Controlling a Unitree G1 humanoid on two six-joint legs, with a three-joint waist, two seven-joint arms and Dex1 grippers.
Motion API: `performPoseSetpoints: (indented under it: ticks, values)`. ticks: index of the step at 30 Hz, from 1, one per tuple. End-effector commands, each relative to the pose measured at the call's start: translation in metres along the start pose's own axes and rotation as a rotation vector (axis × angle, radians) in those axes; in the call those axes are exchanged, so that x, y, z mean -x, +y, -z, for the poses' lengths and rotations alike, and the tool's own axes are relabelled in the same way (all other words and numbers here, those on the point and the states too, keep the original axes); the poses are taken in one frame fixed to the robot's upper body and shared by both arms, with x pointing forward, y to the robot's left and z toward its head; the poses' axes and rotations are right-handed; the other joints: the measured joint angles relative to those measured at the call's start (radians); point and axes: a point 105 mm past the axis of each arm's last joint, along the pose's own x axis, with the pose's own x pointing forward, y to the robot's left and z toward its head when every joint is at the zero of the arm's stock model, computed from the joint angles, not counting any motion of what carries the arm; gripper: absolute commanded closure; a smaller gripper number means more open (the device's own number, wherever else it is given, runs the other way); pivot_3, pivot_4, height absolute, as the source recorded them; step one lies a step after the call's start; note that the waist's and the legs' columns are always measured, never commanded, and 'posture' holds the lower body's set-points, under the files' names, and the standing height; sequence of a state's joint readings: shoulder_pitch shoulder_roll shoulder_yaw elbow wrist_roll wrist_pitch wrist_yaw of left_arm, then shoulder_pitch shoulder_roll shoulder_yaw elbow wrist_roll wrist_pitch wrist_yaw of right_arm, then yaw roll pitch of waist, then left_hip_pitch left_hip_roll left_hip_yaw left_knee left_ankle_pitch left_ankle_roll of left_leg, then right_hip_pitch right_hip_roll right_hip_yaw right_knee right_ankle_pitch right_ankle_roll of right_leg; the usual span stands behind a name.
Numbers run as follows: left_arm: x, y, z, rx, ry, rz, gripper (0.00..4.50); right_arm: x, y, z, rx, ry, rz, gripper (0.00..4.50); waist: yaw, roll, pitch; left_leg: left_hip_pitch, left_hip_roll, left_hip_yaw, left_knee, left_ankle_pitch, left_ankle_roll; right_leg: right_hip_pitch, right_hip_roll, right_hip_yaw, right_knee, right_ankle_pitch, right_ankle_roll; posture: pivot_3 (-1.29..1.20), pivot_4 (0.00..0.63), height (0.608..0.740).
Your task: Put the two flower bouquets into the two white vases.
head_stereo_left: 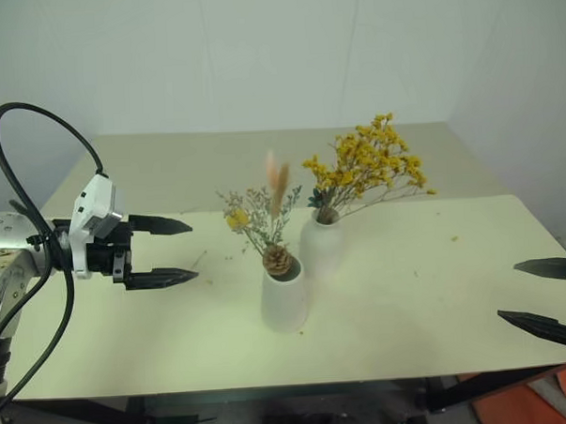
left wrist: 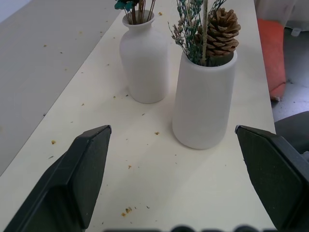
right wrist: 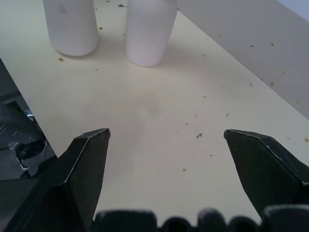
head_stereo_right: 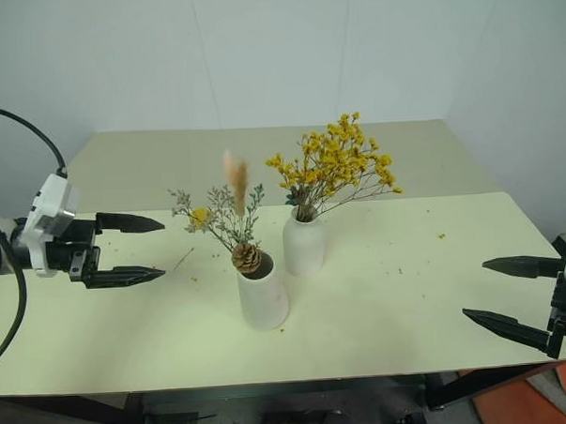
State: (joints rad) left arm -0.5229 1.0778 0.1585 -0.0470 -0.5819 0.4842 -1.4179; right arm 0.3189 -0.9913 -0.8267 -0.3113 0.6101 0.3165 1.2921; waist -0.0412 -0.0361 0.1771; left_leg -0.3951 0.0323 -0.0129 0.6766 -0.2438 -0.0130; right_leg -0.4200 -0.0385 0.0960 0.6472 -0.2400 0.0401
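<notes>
Pale yellow counter point(head_stereo_left: 409, 300) carries both vases near its middle, with fine plant crumbs scattered over its surface.

Nearest: left claw point(head_stereo_left: 163, 250) hovers above the counter's left part, fingers spread wide, nothing between them, pointing toward the vases. Right claw point(head_stereo_right: 507, 296) sits at the counter's right edge, fingers likewise spread wide and empty, aimed inward toward the middle. Both claws are well apart from the vases.

Next: cylinder vase point(head_stereo_left: 285, 295), matte white, straight-sided, wide mouth, standing upright on the counter. It holds the grey-green bouquet point(head_stereo_left: 260, 213): a pinecone point(head_stereo_left: 278, 260) rests at the vase mouth, a yellow ball sits on the left side of the sprigs, and a tan plume rises above the rest. In the left wrist view the pinecone leans against the rim and thin stems run down inside the vase.

Just behind and to the right of it: bottle vase point(head_stereo_left: 322, 243), white, rounded body, narrow neck, upright. The two vases stand close together; I cannot tell whether they touch. The yellow bouquet point(head_stereo_left: 370, 166) stands in its neck, bushy, the blossoms leaning out to the right over the counter.

Farthest: a second, greyer counter surface point(head_stereo_left: 168, 165) behind the first, then a plain white wall point(head_stereo_left: 276, 53).
</notes>
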Motion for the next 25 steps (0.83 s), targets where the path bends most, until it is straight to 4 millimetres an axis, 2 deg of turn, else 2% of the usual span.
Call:
performPoseSetpoints:
  ticks: [1, 13, 25]
  values:
    - [-0.001, 0.005, -0.007, -0.039, -0.001, 0.020, 0.00, 0.006, -0.001, -0.008, 0.035, -0.008, 0.033, 0.02, 0.001, 0.000, 0.000, 0.000, 0.000, 0.000, 0.000, 0.000, 0.000, 0.000, 0.000, 0.000, 0.000, 0.000, 0.000, 0.00, 0.150, 0.740]
    - [-0.018, 0.022, -0.012, -0.067, -0.007, 0.093, 0.00, 0.016, 0.007, -0.009, 0.047, 0.012, 0.076, 0.02, 0.001, 0.000, 0.000, 0.000, 0.000, 0.000, 0.000, 0.000, 0.000, 0.000, 0.000, 0.000, 0.000, 0.000, 0.000, 0.00, 0.150, 0.740]
    - [-0.018, 0.020, -0.012, -0.073, -0.014, 0.092, 0.00, 0.014, 0.006, -0.011, 0.051, 0.007, 0.066, 0.02, -0.001, 0.000, 0.000, 0.000, 0.000, 0.000, 0.000, 0.000, 0.000, 0.000, 0.000, 0.000, 0.000, 0.000, 0.000, 0.00, 0.150, 0.740]
